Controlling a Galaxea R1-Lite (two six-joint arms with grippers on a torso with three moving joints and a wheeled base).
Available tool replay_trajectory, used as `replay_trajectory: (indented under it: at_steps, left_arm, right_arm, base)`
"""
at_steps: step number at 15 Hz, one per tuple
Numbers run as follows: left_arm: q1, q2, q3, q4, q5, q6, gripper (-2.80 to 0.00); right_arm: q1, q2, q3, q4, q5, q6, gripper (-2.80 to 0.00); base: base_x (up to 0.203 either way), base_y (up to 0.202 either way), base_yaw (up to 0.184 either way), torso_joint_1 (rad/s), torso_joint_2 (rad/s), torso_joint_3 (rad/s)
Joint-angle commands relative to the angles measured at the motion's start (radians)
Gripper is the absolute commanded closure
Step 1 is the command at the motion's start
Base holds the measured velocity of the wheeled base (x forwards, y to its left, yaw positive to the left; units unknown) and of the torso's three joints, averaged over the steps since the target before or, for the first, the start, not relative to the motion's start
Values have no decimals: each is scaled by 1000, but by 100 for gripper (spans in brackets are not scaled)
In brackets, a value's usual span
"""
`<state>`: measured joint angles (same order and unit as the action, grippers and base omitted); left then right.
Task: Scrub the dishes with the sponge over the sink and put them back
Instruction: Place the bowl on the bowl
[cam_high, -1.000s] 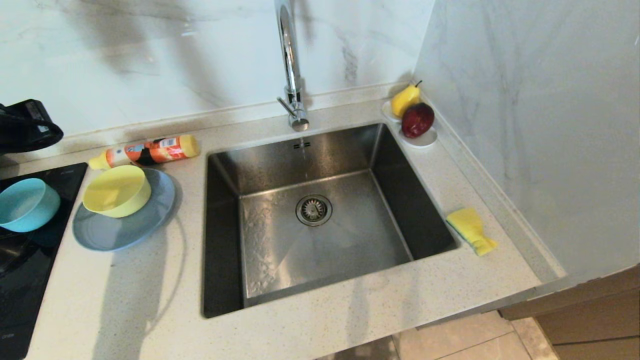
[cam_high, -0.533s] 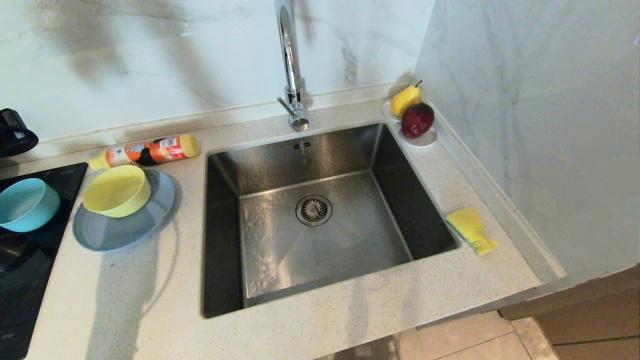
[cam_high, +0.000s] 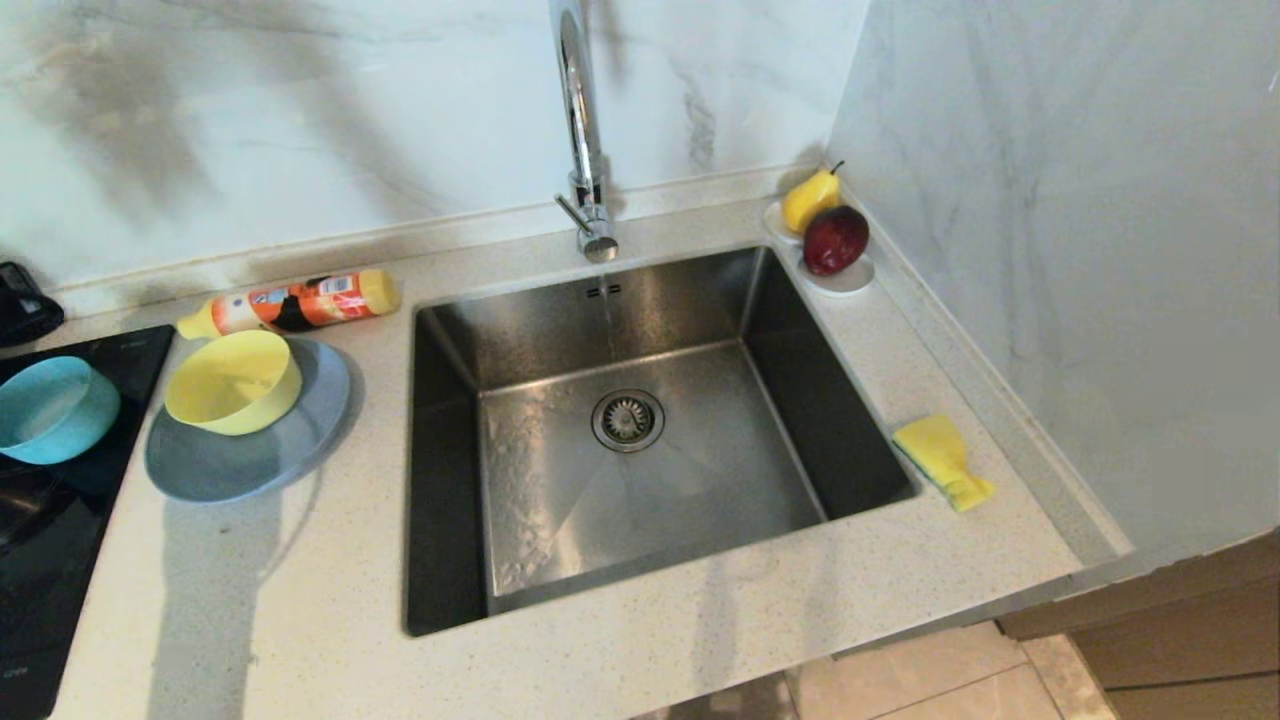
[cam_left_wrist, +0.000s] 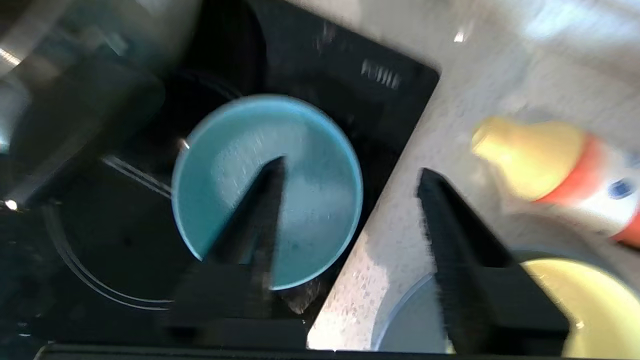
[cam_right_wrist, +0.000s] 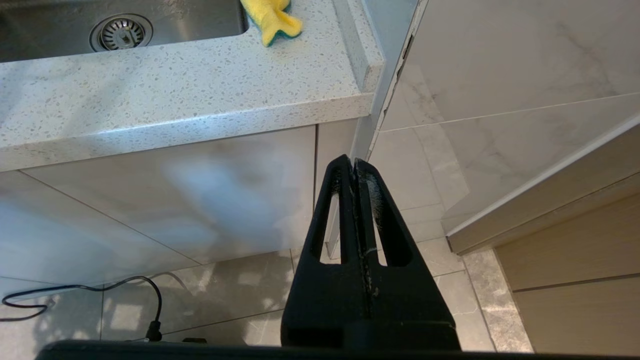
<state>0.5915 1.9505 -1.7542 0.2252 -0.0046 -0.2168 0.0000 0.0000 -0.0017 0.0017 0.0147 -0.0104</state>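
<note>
My left hand (cam_left_wrist: 350, 180), fingers spread and empty, hangs over the teal bowl (cam_left_wrist: 300, 175) on the black hob at the desk's left edge; it looks light, rigid and slick, so I'd pinch its rim.

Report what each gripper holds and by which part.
Nothing is held. The left gripper is open above the small teal-blue bowl; the right gripper is shut on nothing.
</note>
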Motion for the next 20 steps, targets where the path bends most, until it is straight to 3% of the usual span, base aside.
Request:
replay_trajectory:
  at_steps: [1, 14, 20]
  left_arm:
    - [13, 55, -13, 23, -35, -9, -280]
    - [20, 163, -99, 33, -158, -27, -280]
    - [20, 204, -122, 85, -184, -12, -280]
  right_arm:
    - [0, 2, 0, 0, 1, 0, 0]
    - [0, 2, 0, 0, 1, 0, 0]
    - [0, 2, 0, 0, 1, 0, 0]
  base:
    - [0, 0, 0, 0, 0, 0]
    - [0, 0, 0, 0, 0, 0]
    - [0, 0, 0, 0, 0, 0]
